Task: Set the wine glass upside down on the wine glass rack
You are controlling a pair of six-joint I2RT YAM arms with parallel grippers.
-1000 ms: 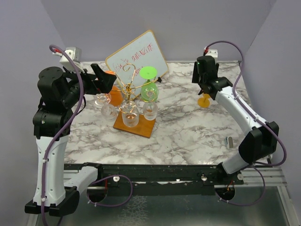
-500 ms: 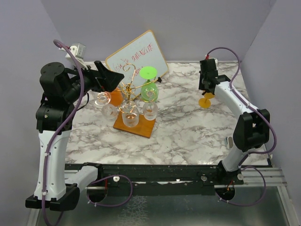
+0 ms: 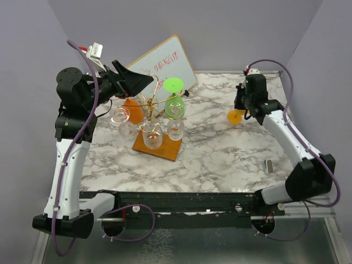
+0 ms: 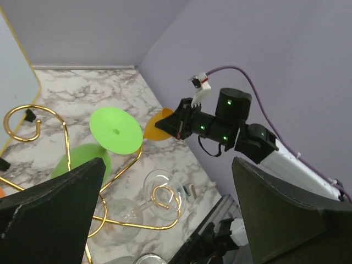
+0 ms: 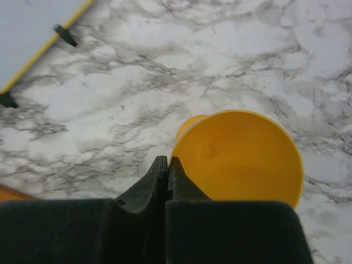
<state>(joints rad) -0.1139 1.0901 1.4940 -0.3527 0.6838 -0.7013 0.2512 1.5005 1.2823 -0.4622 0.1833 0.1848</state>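
The right claw (image 5: 166, 165) is pinched shut, a thin rim between its tips. The orange plastic wine glass (image 5: 236, 159) is held by them at its rim, well apart from the gold wire wine glass rack (image 3: 157, 118) near the wide-open, empty left claw (image 3: 144, 82).

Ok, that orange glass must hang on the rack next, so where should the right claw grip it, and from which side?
On the orange glass, the rim of the bowl, from the right arm's side. The bowl is open towards the wrist camera, its edge thin enough to pinch; the right claw is shut at its rim. That keeps the rack side free.
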